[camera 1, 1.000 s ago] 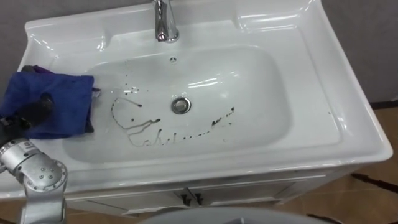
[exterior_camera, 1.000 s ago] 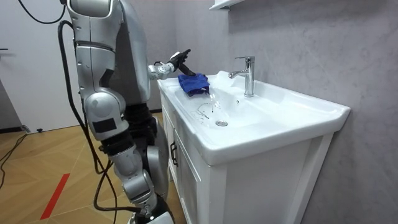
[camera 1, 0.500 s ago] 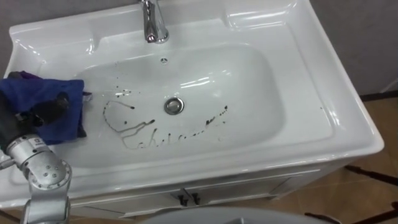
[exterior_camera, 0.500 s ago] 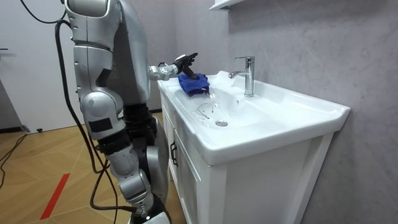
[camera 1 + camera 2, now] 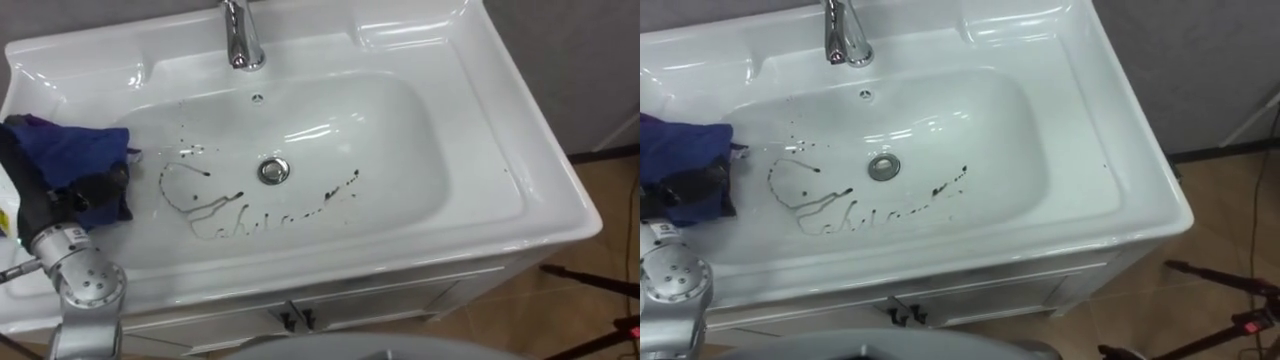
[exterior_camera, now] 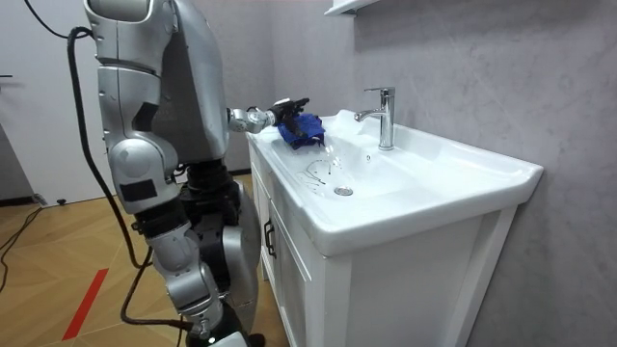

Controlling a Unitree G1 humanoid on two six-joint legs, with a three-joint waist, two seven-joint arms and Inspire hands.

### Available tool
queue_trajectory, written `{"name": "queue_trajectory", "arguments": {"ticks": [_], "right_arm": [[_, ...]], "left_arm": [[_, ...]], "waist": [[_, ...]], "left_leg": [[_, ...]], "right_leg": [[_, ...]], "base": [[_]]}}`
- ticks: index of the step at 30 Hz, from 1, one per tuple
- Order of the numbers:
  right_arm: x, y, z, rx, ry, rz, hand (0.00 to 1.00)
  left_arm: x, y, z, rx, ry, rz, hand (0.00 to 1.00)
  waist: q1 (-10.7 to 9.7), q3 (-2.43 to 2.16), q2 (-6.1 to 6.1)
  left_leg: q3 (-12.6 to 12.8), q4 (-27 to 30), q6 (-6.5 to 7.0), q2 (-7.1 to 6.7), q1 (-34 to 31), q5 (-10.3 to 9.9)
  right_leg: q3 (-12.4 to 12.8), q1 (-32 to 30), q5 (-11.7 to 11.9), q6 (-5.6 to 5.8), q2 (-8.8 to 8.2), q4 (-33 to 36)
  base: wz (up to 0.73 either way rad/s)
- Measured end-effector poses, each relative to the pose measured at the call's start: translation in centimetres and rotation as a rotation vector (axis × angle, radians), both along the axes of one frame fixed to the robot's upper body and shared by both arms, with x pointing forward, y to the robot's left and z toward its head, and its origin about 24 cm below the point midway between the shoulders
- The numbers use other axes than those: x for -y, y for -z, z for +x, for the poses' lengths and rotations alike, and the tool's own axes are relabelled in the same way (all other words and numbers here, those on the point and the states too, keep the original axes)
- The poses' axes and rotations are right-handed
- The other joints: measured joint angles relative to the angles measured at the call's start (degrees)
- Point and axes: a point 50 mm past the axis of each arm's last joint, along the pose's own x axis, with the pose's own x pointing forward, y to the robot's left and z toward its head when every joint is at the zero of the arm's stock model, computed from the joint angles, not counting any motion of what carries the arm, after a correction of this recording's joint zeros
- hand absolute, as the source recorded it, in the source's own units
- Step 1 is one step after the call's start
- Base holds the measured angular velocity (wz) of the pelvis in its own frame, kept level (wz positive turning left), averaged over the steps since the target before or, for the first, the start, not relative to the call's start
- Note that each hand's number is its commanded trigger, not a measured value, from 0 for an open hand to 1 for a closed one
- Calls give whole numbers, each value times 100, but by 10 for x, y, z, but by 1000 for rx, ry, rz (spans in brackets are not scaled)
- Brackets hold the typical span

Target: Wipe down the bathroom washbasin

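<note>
Evidently the left hand (image 5: 70, 200) is open over the blue cloth (image 5: 75, 150) at the frame's middle left, on the rim of the basin (image 5: 480, 110); the wiping is seemingly yet to begin; the next move is calling for a grip on the cloth.

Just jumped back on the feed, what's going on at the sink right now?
The robot stands at the white basin with its left hand open over a bunched blue cloth at the bowl's left edge. Dark scribbled marks lie across the bowl's floor, beside and in front of the drain, not yet wiped. The cloth sits left of the marks.
</note>
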Motion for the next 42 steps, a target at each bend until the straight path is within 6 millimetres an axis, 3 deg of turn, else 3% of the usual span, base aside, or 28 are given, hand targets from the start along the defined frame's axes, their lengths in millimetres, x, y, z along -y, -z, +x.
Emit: {"name": "queue_trajectory", "arguments": {"ticks": [2, 10, 16, 24, 36, 42], "right_arm": [[0, 1, -3, -18, 6, -1, 0], [0, 1, -4, -23, 14, -3, 0], [1, 0, -1, -11, 6, -20, 0], [2, -1, 5, 14, 1, -21, 0], [1, -1, -5, -15, 4, -7, 0], [6, -2, -18, -71, 39, -16, 0]], "left_arm": [[1, 9, -4, -45, 2, -23, 0], [3, 16, -6, -73, 8, -35, 0], [0, 25, -8, -103, -6, -51, 0], [-7, 33, -12, -127, -37, -62, 0], [-12, 34, -17, -142, -65, -51, 0], [-14, 36, -18, -200, -67, 3, 0]], "waist": [[-14, 0, -15], [-84, -11, -15], [-52, -46, 46], [-73, -55, 75], [-75, -68, 56], [-82, -101, 55]], "left_leg": [[-3, 3, -5, -1, -7, -3], [7, -1, -6, -3, 9, -4], [98, -74, -8, -6, 150, -2], [172, -126, -12, -6, 258, 1], [205, -208, -26, -6, 394, 11], [251, -208, -26, -6, 394, 11]], "right_leg": [[2, -5, 2, -4, 10, -2], [29, 5, 4, -7, 9, -5], [85, 63, 3, -8, 12, 1], [153, 109, -2, -13, 11, 5], [231, 181, -8, -20, 16, -20], [236, 160, -11, -25, 6, -8]], "base": [[0], [0], [-7], [-6], [-3], [-4]]}}
